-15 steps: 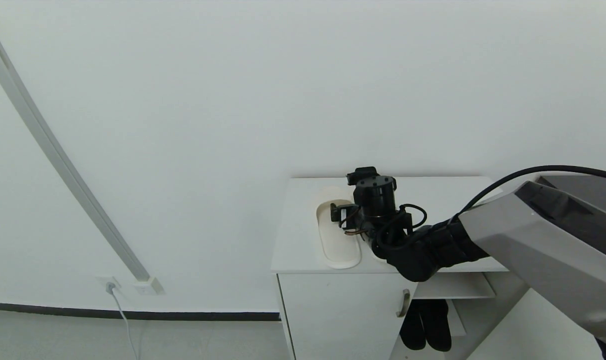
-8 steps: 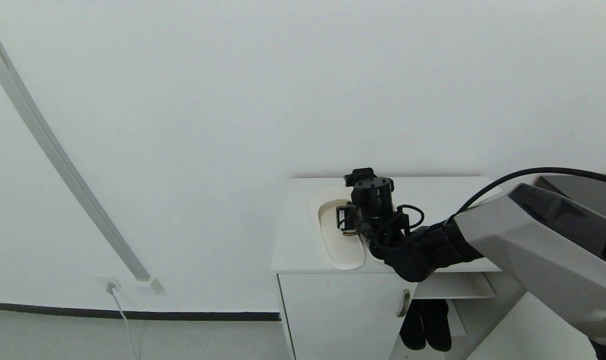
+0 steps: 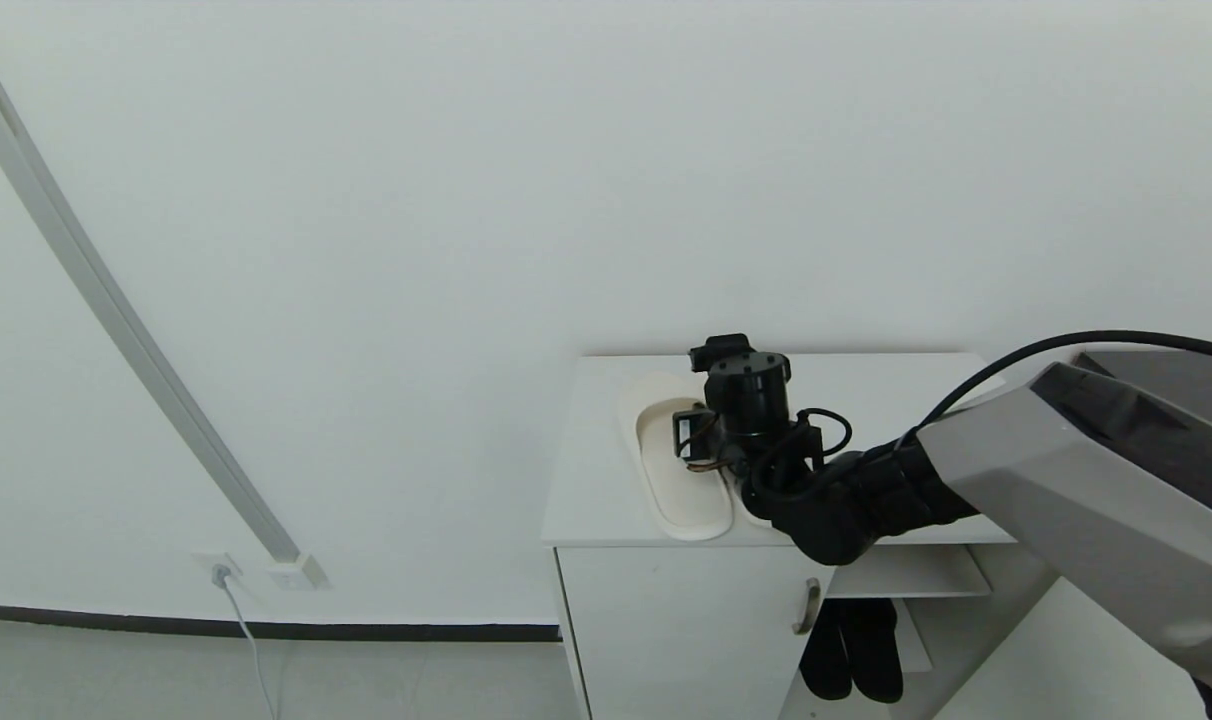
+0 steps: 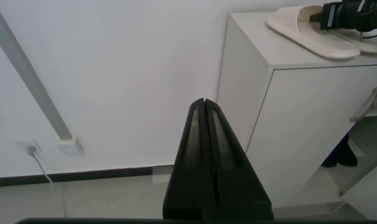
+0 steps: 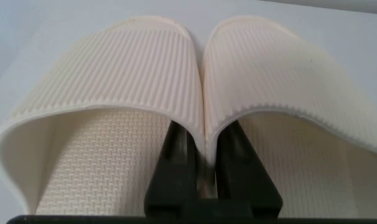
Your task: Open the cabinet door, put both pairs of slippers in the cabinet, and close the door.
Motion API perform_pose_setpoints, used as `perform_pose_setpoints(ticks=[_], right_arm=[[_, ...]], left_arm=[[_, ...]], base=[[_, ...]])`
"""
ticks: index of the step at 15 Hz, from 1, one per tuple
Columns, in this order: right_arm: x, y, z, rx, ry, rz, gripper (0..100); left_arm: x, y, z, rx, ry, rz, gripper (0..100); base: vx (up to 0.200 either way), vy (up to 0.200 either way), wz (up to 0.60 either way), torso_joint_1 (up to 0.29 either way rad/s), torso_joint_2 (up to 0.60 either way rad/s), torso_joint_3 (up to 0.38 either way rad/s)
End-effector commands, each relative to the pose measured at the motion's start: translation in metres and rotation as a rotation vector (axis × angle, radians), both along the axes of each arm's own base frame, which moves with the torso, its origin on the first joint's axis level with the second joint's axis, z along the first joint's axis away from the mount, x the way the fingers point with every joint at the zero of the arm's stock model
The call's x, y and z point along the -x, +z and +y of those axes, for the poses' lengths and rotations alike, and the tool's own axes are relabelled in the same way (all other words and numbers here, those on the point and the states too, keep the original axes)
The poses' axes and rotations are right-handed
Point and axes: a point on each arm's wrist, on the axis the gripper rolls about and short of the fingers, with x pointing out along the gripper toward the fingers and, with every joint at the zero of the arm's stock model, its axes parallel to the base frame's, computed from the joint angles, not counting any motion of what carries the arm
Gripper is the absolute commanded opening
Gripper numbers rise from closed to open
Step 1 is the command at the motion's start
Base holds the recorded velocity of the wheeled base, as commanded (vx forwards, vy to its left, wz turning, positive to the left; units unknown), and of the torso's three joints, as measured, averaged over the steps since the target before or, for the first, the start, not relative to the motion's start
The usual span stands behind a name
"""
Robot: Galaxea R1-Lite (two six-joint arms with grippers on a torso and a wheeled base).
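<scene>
White wall fills most of your head view, with a grey conduit [image 3: 116,300] slanting down across its left side to a wall socket [image 3: 221,572] near the floor, where a pale cable [image 3: 251,650] is plugged in. Your left gripper [image 4: 204,102] is held level in front of the cabinet, well apart from it, its two black fingers pressed flat together with nothing between them. To the right stands the white cabinet [image 3: 606,480]. Its left door panel is closed and carries a curved metal handle [image 3: 809,606]. On its top lies the pair of cream slippers [image 3: 681,490], side by side and touching, toes toward the wall. Your right gripper [image 5: 204,168] sits just behind their toe straps, one finger inside each slipper, clamped on the two adjoining inner walls. Farther right the cabinet stands open, and the pair of black slippers [image 3: 851,650] rests inside on a lower shelf, beneath an upper shelf [image 3: 911,572].
</scene>
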Motion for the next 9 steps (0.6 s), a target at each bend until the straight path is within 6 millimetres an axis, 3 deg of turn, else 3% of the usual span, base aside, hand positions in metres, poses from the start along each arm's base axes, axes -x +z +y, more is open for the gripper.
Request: perform_pose_setpoints(ticks=[1,4,6,8,9], right_arm=[[0.015,0.022,-0.011,-0.011,0.036,-0.014,0],[0.053,0.054,-0.033,-0.034,0.113,-0.020,0],[0.094,0.071,-0.047,-0.042,0.198,-0.015,0],[0.128,0.079,-0.061,-0.044,0.256,-0.009,0],[0.135,0.079,-0.064,-0.043,0.265,-0.005,0]], left_arm=[[0.000,0.000,0.000,0.000,0.000,0.001,0],[0.000,0.000,0.000,-0.001,0.000,0.001,0],[0.000,0.000,0.000,-0.001,-0.002,0.001,0],[0.000,0.000,0.000,-0.001,0.000,0.001,0],[0.000,0.000,0.000,-0.001,0.000,0.001,0]], base=[[0.000,0.000,0.00,0.000,0.00,0.000],[0.000,0.000,0.00,0.000,0.00,0.000],[0.000,0.000,0.00,0.000,0.00,0.000],[0.000,0.000,0.00,0.000,0.00,0.000],[0.000,0.000,0.00,0.000,0.00,0.000]])
